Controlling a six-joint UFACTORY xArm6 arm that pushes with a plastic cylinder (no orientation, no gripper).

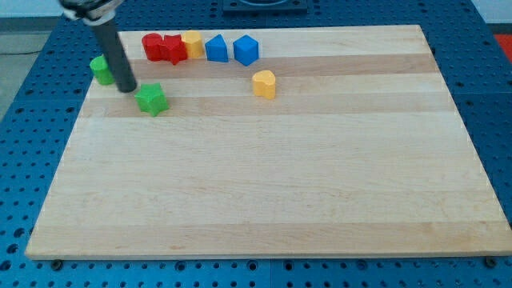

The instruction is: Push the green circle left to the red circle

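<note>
Wooden board [264, 184] is lying on a blue perforated table [24, 160], filling most of the view. Dark rod is coming down from the view's top left, my tip [128, 90] is sitting on the board between the two green blocks. No claw on this arm, just the rod, so nothing is spreading or pinching.

Green circle block [101, 70] is sitting at the board's left edge near the view's top, partly hidden behind the rod, just left of my tip; whether the rod is touching it, cannot tell from this angle. Green star-shaped block [151, 99] is lying just right of my tip, close to it, possibly touching.

Red circle block [153, 46] is sitting along the top edge, up and to the right of the green circle, apart from it. A red star-like block [174, 49] is touching it on the right, shape is blurry. Then a yellow block [193, 43], a blue block [216, 49] and a blue cube-like block [246, 50] are lining up rightward. A yellow heart-shaped block [264, 83] is sitting alone below the blue ones.
</note>
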